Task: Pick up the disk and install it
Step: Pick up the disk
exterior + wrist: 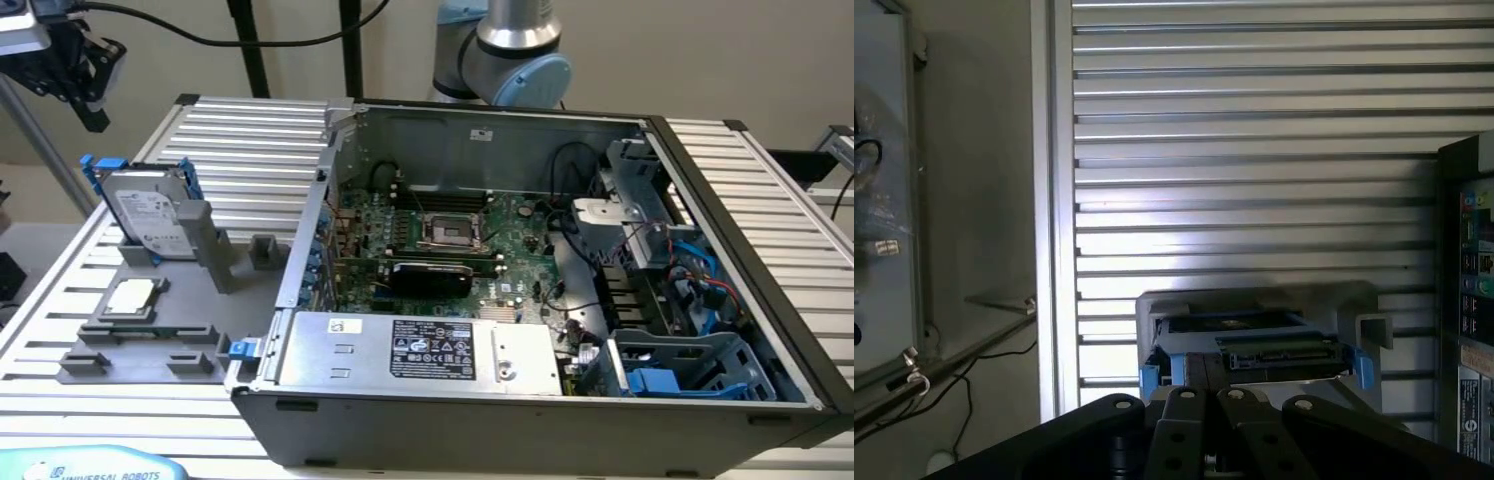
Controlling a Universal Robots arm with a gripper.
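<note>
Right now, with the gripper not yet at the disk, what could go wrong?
1. The disk leans tilted in its grey stand, and the gripper hangs apart from it; a slightly off approach might strike the stand or the blue frame.
2. The small chip lies close by on the same grey base and might be knocked.
3. Cables run beside the blue bay in the computer case; the disk may snag there.

The gripper (pixel 1206 402) is matte black, built of angular linked bars with round pivot pins and small screw holes. A black cable (pixel 200 40) loops away from it. The arm (pixel 514 30) is a silver-grey tube with a pale blue joint cap.
</note>
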